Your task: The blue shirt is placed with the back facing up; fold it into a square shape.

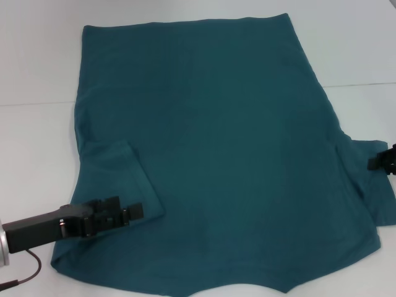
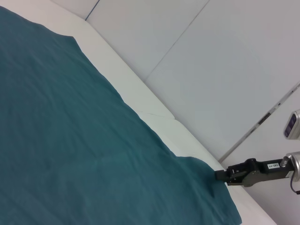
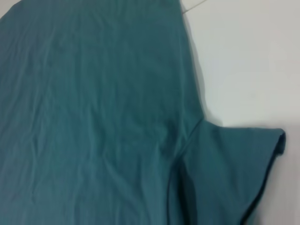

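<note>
Across the centre of the head view, the shirt lies flat on the white counter with its plain side up. The straight hem sits toward the top of the frame and the neck edge toward the bottom. The sleeve at lower left is folded inward onto the body, forming a flap that ends near the left end effector. The sleeve at right extends outward onto the counter.

The left end effector enters from the lower left of the head view. Its tip lies at the edge of the folded sleeve, over the cloth. How far it is open, and whether it has hold of the cloth, cannot be told.

The right end effector shows at the right edge of the head view, at the outer edge of the extended sleeve. In the left wrist view it appears at lower right, its tip meeting the corner of the shirt. It is partly open and closing; its grasp cannot be told.

In the right wrist view, the shirt fills the left of the frame, with the extended sleeve at lower right.
</note>
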{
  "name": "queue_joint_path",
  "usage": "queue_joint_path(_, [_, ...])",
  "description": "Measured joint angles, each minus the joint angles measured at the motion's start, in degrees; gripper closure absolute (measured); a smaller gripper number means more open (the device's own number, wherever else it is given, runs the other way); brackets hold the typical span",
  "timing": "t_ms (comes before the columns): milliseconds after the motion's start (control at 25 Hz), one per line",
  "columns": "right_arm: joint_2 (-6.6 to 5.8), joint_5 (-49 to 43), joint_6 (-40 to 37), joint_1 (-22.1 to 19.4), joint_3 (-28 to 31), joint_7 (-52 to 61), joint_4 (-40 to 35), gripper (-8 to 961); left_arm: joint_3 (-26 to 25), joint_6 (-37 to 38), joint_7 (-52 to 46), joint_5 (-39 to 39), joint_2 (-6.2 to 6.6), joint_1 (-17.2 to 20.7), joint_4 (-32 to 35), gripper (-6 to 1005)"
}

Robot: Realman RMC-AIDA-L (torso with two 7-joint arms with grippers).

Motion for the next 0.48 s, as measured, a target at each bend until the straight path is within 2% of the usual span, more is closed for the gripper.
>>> queue_joint_path(200, [-0.01, -0.1, 0.0, -0.1, -0.2, 0.0, 0.4, 681, 0.0, -0.1, 0.0, 0.0, 0.0, 0.0, 0.0, 36])
queue_joint_path(440, [-0.01, -0.3, 0.0, -0.1, -0.3, 0.1, 1.0, 911, 0.0, -0.4, -0.1, 0.0, 0.0, 0.1, 0.0, 36])
queue_joint_path(480, [-0.04, -0.5, 0.0, -0.1, -0.3, 0.1, 1.0, 916, 0.0, -0.4, -0.1, 0.0, 0.0, 0.0, 0.0, 36])
